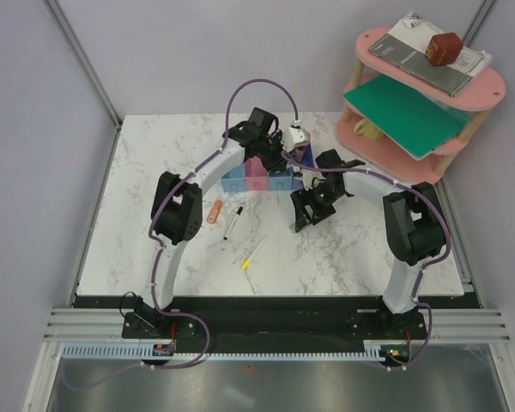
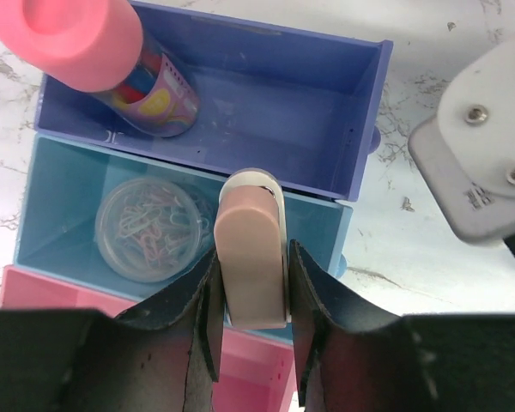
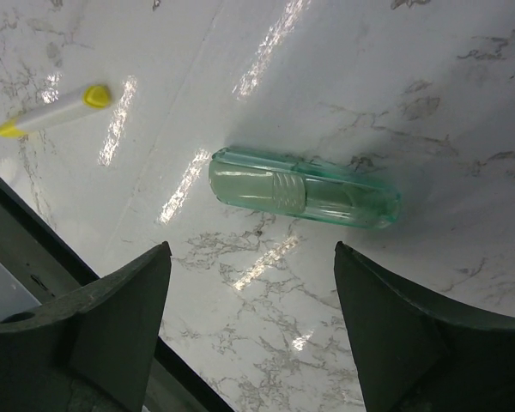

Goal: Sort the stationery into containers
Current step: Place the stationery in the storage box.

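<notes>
Stationery loose on table [image 1: 360, 249]: orange eraser [image 1: 215, 212], pen [image 1: 233, 221], yellow-capped marker, all apart from each other, on the near side of the bins [image 1: 234, 181]. Green eraser [image 3: 305, 197] lies flat on the marble just ahead of right gripper [image 3: 251, 251]. That gripper's fingers are spread wide with nothing between them, not touching the eraser.

Left gripper [image 2: 253, 257] pinches pink eraser [image 2: 249, 227] by its sides. It is held over the end of light blue bin [image 2: 60, 172], tip reaching the wall shared with periwinkle bin [image 2: 360, 129]. Cannot tell if it touches the bin. Light blue bin holds a round clear box of paper clips [image 2: 150, 232]. Periwinkle bin holds a pink-capped tube [image 2: 112, 60] leaning in a corner. Pink bin [image 2: 34, 296] is at the frame edge, contents hidden. Shelf [image 1: 489, 86] with books [image 1: 421, 56] stands at the far right corner.
</notes>
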